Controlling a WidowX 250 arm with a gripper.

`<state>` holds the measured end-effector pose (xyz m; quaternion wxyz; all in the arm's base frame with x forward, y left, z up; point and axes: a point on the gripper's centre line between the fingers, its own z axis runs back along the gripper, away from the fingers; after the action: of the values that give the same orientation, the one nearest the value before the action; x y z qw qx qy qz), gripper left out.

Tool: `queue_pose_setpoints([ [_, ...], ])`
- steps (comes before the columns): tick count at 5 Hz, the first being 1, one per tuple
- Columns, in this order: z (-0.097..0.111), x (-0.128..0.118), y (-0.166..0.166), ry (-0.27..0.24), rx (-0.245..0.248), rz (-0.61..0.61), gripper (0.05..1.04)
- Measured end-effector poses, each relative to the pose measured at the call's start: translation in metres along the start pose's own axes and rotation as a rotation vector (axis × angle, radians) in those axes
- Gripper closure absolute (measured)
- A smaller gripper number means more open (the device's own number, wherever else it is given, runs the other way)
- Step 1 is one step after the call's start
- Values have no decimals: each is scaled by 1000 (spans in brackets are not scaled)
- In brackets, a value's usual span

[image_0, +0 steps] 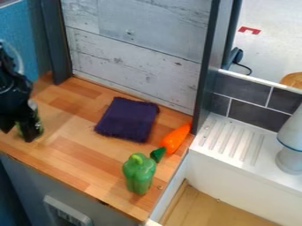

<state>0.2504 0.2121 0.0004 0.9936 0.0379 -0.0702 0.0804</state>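
Over on the left side of the view, I see the black two-finger gripper (16, 124) hanging low at the near left part of the counter of mixed light and reddish-brown wooden strips (77, 152). Right at its lower end is a small dark green thing (38, 127), partly hidden by it, so I can't make out its full shape. The two overlap from where I stand; I cannot tell whether the gripper is clenched, released or grasping that green thing, nor whether they touch.

Well apart from the gripper, toward the middle of the counter, a dark purple, roughly square folded cloth (128, 119) lies flat, near the wall panel of pale, weathered planks (133, 48). Beyond the cloth, nearer the sink side, a bright orange toy carrot (175, 139) lies slantwise, its narrow end pointing toward the dark upright post (207, 57). Its green top is just beside a glossy green toy bell pepper (139, 174), which stands with its stem up near the counter's front corner.

Past the counter's edge is a white ledge with raised ribs (233, 137), and on it stands a pale grey, narrow-waisted vessel with a blue line (291, 137).
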Motion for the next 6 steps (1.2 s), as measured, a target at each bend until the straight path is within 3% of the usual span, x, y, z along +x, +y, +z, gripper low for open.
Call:
queue_pose_setpoints([
  [2,-11,41,-10,24,-4,-16,83],
  [5,-21,128,-34,82,9,-54,83],
  [6,-20,126,-38,102,-15,-47,83],
])
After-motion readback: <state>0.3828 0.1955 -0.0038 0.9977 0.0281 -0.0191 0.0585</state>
